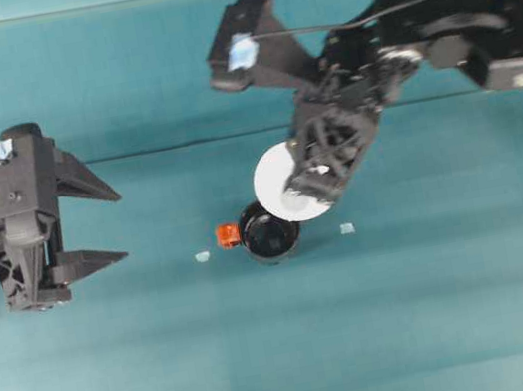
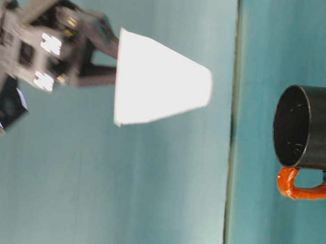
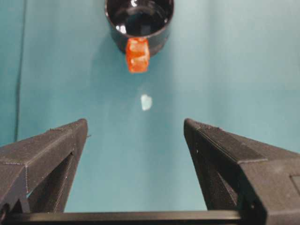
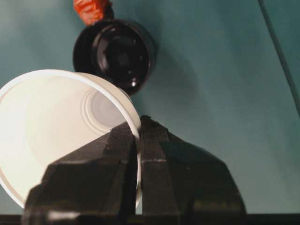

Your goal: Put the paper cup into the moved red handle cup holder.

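A plain teal table (image 1: 168, 354) fills the scene, with a teal backdrop of the same colour rising behind it; two small pale tape marks (image 1: 202, 256) lie on the surface either side of the holder.

The right gripper (image 1: 313, 186) is clamped on the rim of the paper cup (image 1: 274, 181), one finger inside the wall and one outside, as the right wrist view shows (image 4: 138, 136). The cup hangs in the air, mouth upward, clear of the table. The left gripper (image 1: 94, 225) rests at the left of the overhead view with its jaws spread wide, grasping nothing.

The red handle cup holder (image 1: 268, 234) stands upright on the table, its handle pointing toward the left arm. From overhead the cup's rim overlaps the holder's far right edge.

The table-level view adds the height: the paper cup (image 2: 160, 88) is well above the red handle cup holder (image 2: 312, 128), base down and offset to one side. The left wrist view shows the holder (image 3: 138, 21) ahead between the open fingers (image 3: 51, 150), handle nearest. The right wrist view looks down into both the cup (image 4: 61, 122) and the holder (image 4: 115, 54), whose interior is dark and glossy.
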Motion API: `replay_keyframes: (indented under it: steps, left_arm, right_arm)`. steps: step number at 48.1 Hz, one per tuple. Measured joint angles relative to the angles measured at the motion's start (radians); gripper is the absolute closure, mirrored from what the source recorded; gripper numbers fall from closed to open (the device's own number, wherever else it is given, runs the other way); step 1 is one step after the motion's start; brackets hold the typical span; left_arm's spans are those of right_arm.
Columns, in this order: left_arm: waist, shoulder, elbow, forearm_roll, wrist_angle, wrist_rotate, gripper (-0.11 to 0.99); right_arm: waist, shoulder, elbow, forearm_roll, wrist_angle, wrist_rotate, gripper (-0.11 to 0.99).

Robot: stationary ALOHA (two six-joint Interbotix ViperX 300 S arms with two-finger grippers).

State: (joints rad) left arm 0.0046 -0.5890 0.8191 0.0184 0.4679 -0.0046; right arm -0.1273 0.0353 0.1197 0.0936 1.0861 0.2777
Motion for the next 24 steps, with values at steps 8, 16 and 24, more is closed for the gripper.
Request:
replay_keyframes:
  steps: [8,16,24]
  left_arm:
    - [0.000,0.000,0.000,0.000,0.000,0.000,-0.04]
    - [0.000,0.000,0.000,0.000,0.002,0.000,-0.04]
    - [0.002,0.000,0.000,0.000,0.002,0.000,-0.04]
  right_arm:
    - [0.006,0.049,0.000,0.000,-0.058,0.000,0.99]
    - [0.012,0.091,0.017,-0.012,-0.107,0.000,0.99]
    - [0.023,0.135,0.038,-0.026,-0.161,0.000,0.99]
